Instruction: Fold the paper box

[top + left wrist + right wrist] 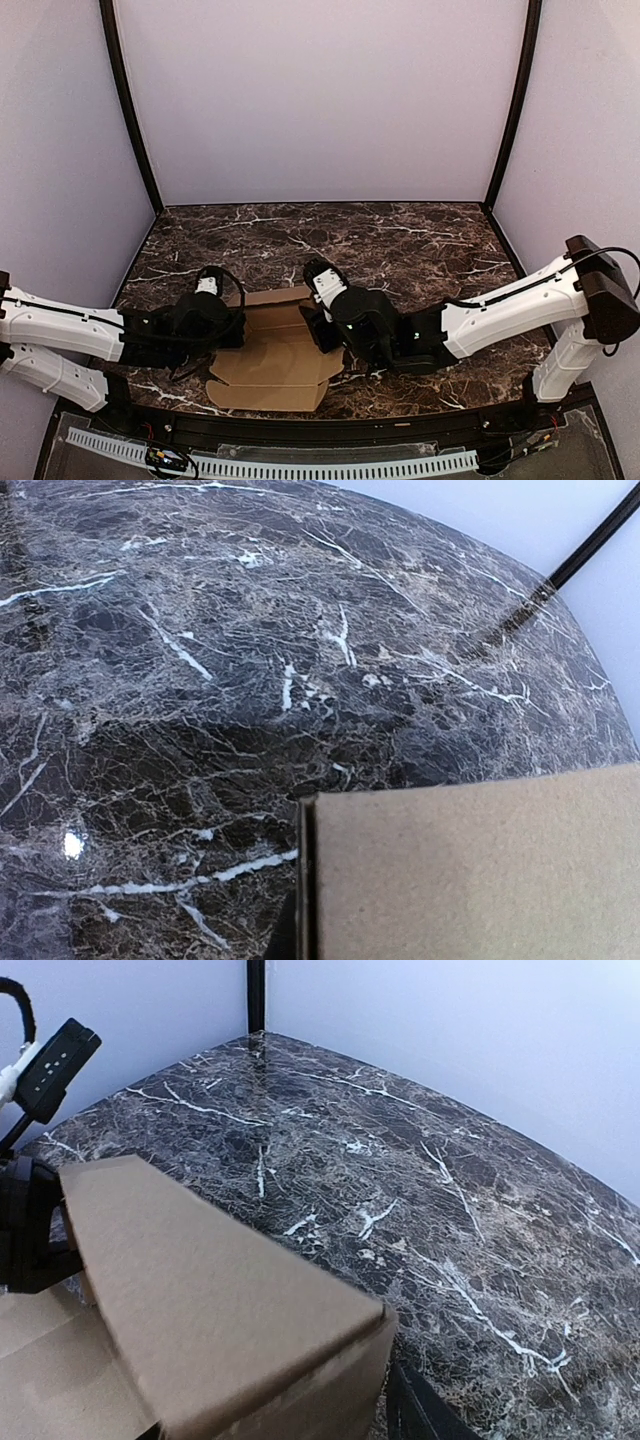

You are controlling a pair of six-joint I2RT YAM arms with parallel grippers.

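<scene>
Handling paper box [275, 368] judged light, thin, floppy, crush-prone | best pinched at panel edges beside creases | left gripper [233, 324] closed at its left edge | right gripper [321, 326] half open, whether closing impossible to tell

Half-folded plain tan-brown thin cardboard box [272, 368], far panels raised, flaps flat, at near edge of dark marble desk [400, 240].
</scene>
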